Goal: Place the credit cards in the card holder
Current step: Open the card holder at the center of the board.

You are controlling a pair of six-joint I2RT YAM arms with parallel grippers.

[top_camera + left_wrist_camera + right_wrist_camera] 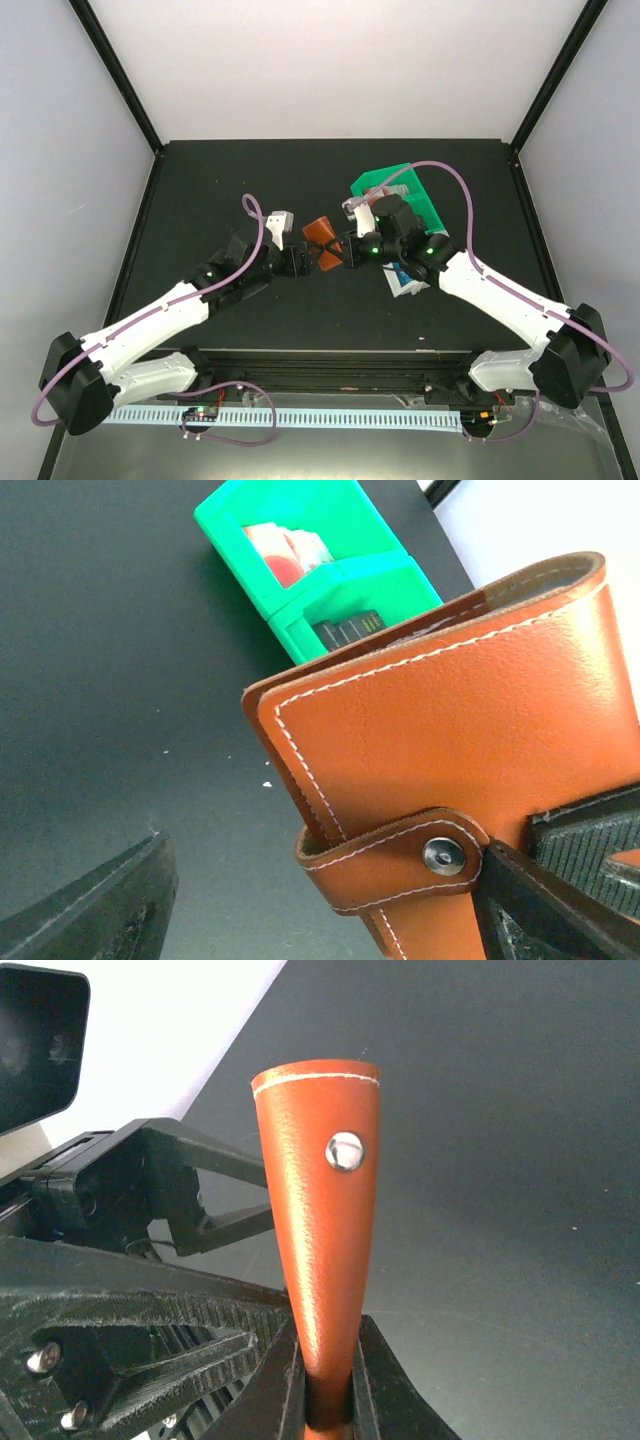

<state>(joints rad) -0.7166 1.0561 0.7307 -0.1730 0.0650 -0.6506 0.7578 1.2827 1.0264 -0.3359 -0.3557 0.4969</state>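
Right pincer (325, 1400) clamps card holder (318, 1230) edge (interior hidden); left pincer (320, 905) spread wide, tips cropped.

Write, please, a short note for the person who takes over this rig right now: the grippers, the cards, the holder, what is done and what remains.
Left gripper: open, its jaws either side of the brown leather card holder, not gripping.
Right gripper: shut on the holder at the end away from its snap tab, mid-table.
Cards: none seen in the green tray, only red-and-white items and small dark blocks; a card lies on the table by the right arm.
Done: holder picked up; no card seen in it.
Left: open the holder and put every card in.
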